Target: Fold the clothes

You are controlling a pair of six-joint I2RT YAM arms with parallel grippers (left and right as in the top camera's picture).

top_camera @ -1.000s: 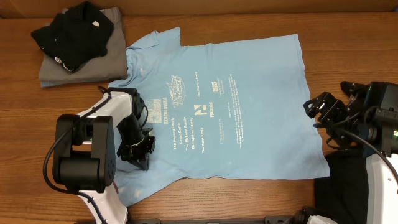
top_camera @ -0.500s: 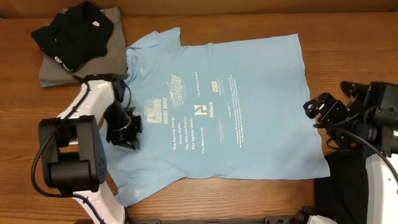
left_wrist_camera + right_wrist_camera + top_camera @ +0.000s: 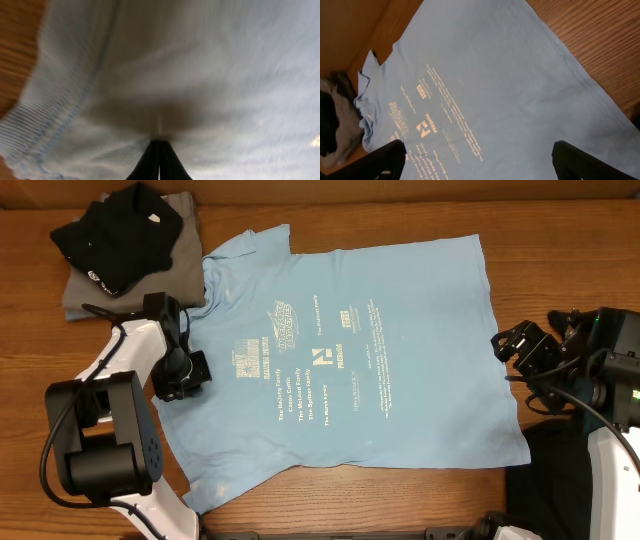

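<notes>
Overhead, the light blue short-sleeved cotton T-shirt [image 3: 380, 350] lay spread flat and print-up across the brown wooden table [image 3: 400, 505], collar end toward the left arm, hem toward the right, nothing folded over yet. The left claw [image 3: 184, 377] was down at the collar-end edge, between the neckline and the nearer sleeve. The left wrist view showed it clenched, fingertips [image 3: 151, 166] pressed together with blue cloth puckered around them, a pinch on the shirt's edge by the look of it. The right claw [image 3: 522, 348] hung released, jaws wide, just beside the hem and apparently not touching it. At the far left corner a plain black garment [image 3: 115, 225] rested on a folded grey garment [image 3: 140, 285]. I read this as the smoothing stage ahead of the first fold. The next move would call for the left claw to let go and move off the shirt, so both arms could lift one side and carry it across evenly without dragging the whole shirt.
</notes>
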